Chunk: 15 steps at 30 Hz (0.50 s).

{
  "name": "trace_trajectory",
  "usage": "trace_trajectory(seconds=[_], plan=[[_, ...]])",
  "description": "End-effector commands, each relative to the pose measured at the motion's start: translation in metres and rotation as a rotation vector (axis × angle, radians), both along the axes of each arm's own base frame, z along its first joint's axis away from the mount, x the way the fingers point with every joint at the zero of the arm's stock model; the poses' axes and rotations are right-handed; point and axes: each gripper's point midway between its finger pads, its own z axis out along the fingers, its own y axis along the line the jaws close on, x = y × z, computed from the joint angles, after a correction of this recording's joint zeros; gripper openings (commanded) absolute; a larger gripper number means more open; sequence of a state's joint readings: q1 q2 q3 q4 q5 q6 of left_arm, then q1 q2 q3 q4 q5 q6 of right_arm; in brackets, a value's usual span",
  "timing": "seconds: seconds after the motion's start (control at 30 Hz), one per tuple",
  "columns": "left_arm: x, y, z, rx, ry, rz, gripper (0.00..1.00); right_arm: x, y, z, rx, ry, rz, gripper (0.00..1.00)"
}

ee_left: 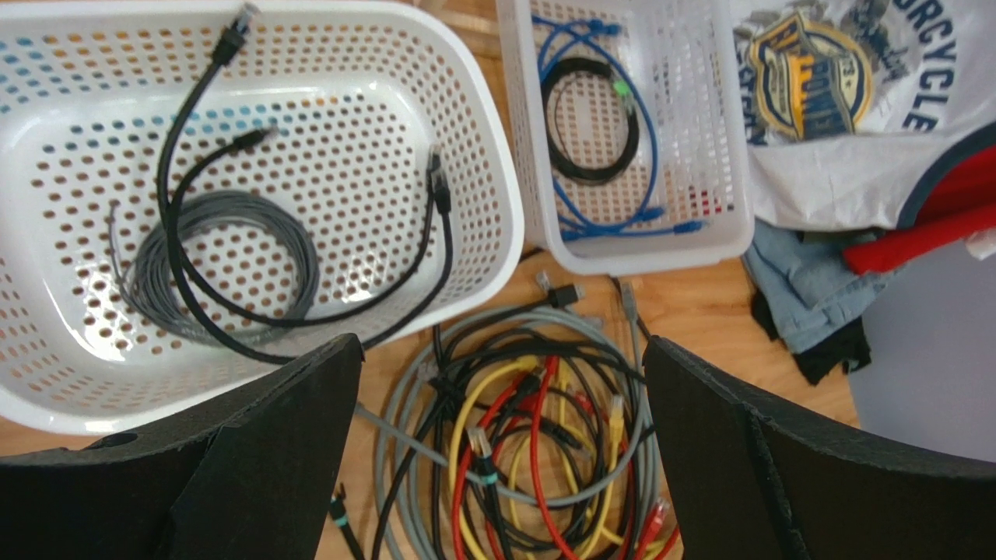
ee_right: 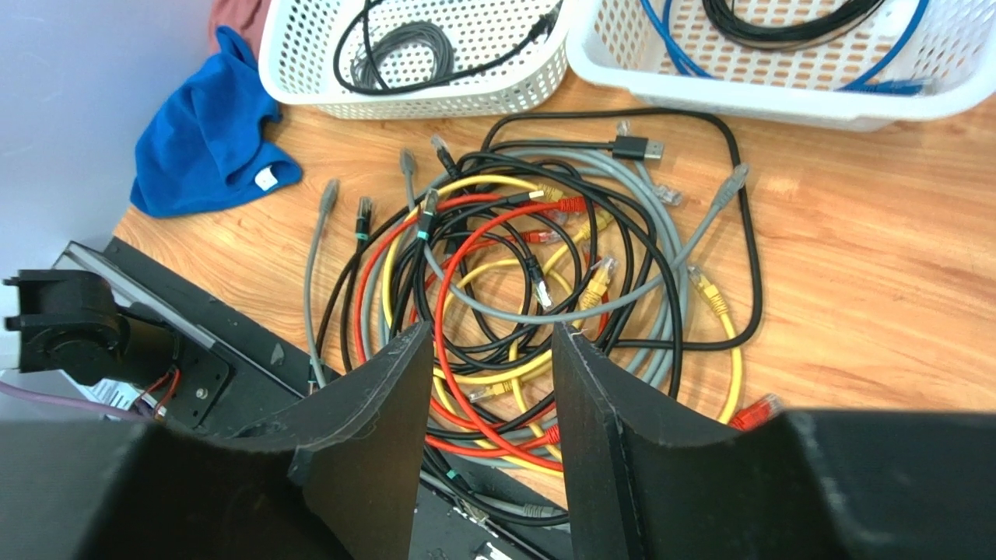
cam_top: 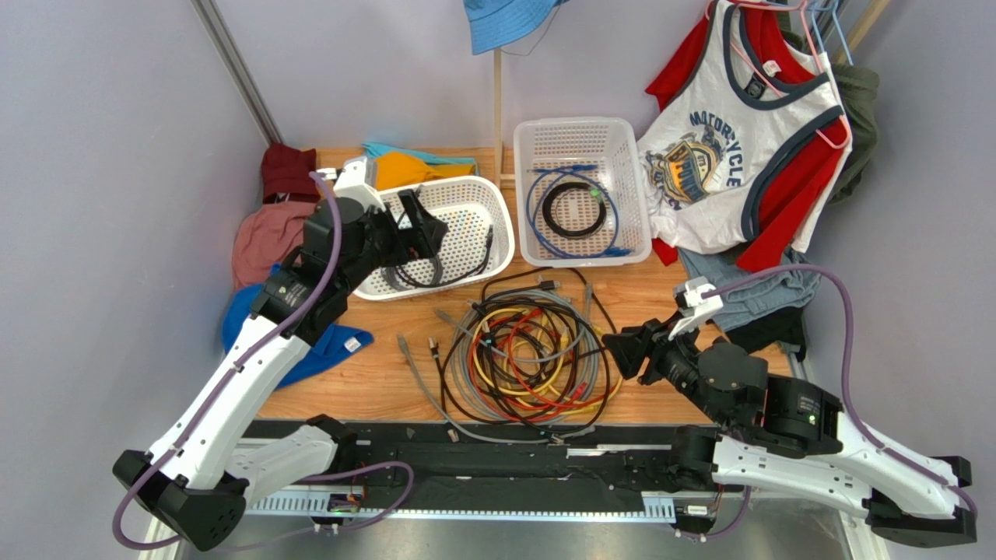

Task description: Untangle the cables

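Note:
The tangled cables lie in a looped heap on the wooden table: black, grey, red and yellow cords with small plug ends. The heap also shows in the left wrist view and the right wrist view. My left gripper hovers over the left white basket, wide open and empty. That basket holds a grey coil and a black cable. My right gripper is at the heap's right edge, above it, open with nothing between the fingers.
A second white basket at the back holds a black coil and a blue cable. A blue cloth and other clothes lie at the left. A printed shirt and jeans are at the right. A black rail runs along the near edge.

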State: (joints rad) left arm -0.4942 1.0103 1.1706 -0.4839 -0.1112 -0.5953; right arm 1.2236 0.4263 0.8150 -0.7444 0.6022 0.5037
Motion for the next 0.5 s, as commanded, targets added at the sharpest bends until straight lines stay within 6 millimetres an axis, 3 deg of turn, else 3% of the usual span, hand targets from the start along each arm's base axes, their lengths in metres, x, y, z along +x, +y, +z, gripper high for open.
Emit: trace_trajectory(seconds=[0.0, 0.07, 0.17, 0.37, 0.47], plan=[[-0.017, -0.014, -0.010, 0.044, 0.006, -0.075, 0.99, 0.002, 0.013, -0.015, 0.005, 0.030, -0.006, 0.46], [-0.018, -0.021, -0.014, 0.082, 0.003, -0.085, 0.99, 0.004, 0.021, -0.022, -0.004, 0.034, 0.007, 0.46], [-0.022, -0.035, -0.022, 0.158, 0.015, -0.116, 0.99, 0.007, 0.017, -0.026, -0.067, 0.019, -0.008, 0.50], [-0.038, -0.043, -0.034, 0.206, 0.034, -0.133, 0.99, 0.018, -0.020, 0.001, -0.112, -0.053, -0.132, 0.54], [-0.055, -0.054, -0.050, 0.189, 0.047, -0.159, 0.99, 0.021, -0.037, 0.016, -0.043, -0.069, -0.200, 0.66]])
